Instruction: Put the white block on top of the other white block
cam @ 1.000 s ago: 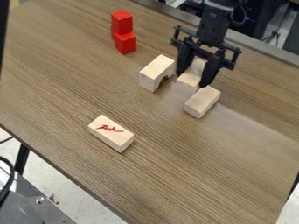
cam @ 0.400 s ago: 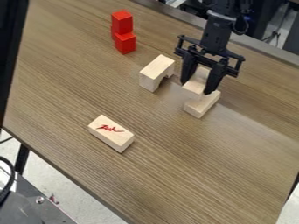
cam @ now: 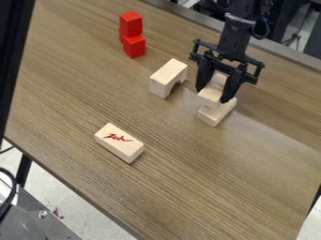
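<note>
At the upper right, the black gripper (cam: 212, 95) hangs with its fingers on either side of a pale wooden block (cam: 213, 91), shut on it. The held block covers the upper part of another pale wooden block (cam: 216, 113) that lies flat on the table. Whether the two blocks touch or a small gap separates them, I cannot tell. The far end of the lower block is hidden behind the held block and the right finger.
Left of the gripper stands an arch-shaped wooden block (cam: 169, 78). Two stacked red cubes (cam: 133, 34) are at the upper left. A wooden block with red writing (cam: 119, 143) lies on the table (cam: 207, 187) at lower left centre.
The gripper has shifted slightly right and towards the camera with its block, which now overlaps the lower block in view; a second ago it was behind that block. The other blocks have not moved.
</note>
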Robot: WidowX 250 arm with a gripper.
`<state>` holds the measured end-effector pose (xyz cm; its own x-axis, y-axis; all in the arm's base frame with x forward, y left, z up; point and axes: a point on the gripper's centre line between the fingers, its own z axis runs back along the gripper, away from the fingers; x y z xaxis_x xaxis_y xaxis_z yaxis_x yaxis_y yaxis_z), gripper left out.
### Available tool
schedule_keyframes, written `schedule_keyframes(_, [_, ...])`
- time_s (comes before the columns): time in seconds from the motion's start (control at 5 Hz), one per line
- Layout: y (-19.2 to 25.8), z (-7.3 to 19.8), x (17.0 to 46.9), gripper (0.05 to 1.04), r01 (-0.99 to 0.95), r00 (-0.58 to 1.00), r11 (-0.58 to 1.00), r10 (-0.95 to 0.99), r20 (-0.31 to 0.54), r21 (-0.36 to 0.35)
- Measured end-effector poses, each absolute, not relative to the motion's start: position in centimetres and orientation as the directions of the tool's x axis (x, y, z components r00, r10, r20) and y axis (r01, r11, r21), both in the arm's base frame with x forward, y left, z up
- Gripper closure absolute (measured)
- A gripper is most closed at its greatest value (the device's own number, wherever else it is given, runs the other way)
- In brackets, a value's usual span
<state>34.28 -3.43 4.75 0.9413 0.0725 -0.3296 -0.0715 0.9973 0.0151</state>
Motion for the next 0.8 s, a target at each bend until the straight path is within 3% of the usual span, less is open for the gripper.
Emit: schedule_keyframes(0.8, [-4.23,4.38,34.32,0.519,-0.044,0.947,0.999,0.046,-0.319,0.016])
